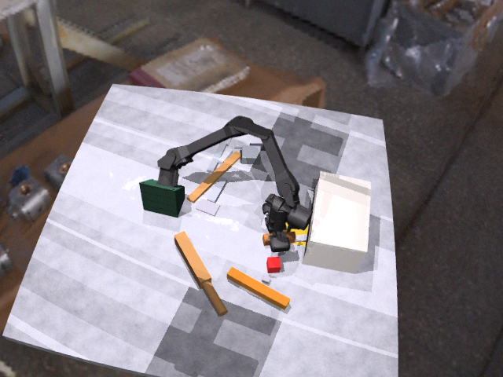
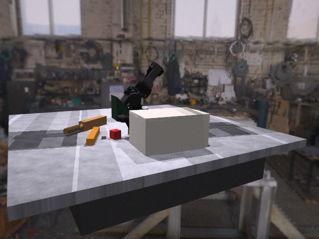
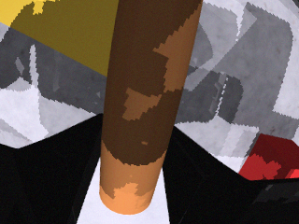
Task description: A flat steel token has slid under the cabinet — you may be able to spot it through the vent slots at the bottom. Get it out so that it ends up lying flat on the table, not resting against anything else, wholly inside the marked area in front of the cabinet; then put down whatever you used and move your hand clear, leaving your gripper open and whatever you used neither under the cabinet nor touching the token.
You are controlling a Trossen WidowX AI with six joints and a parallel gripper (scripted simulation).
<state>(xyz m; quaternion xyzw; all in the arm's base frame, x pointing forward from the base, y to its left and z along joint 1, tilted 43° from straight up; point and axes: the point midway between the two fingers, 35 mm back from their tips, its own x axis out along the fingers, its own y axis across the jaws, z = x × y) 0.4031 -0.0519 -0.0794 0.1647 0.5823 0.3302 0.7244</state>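
The white cabinet point(image 1: 339, 219) point(image 2: 177, 133) stands at the right of the table in the top view. Yellow of the marked area point(image 1: 299, 232) point(image 3: 79, 42) shows on the table in front of it, partly hidden by the arm. My gripper point(image 1: 279, 241) point(image 3: 135, 126) is shut on a round orange-brown handle point(image 1: 266, 239) point(image 3: 149, 61), low over the table beside the cabinet's front. The handle runs crosswise between the fingers, towards the cabinet. Its far end and whatever it carries are hidden. The steel token and the vent slots are not visible in any view.
A red cube point(image 1: 273, 265) point(image 2: 115, 134) point(image 3: 271, 156) stands close beside the gripper. A small grey block point(image 1: 266, 279) point(image 2: 103, 137) and an orange bar point(image 1: 258, 287) point(image 2: 92, 136) lie beyond it. A handled wooden paddle point(image 1: 192, 259) point(image 2: 92, 122), a thin orange strip point(image 1: 214, 176) and a green block point(image 1: 161, 199) are farther off.
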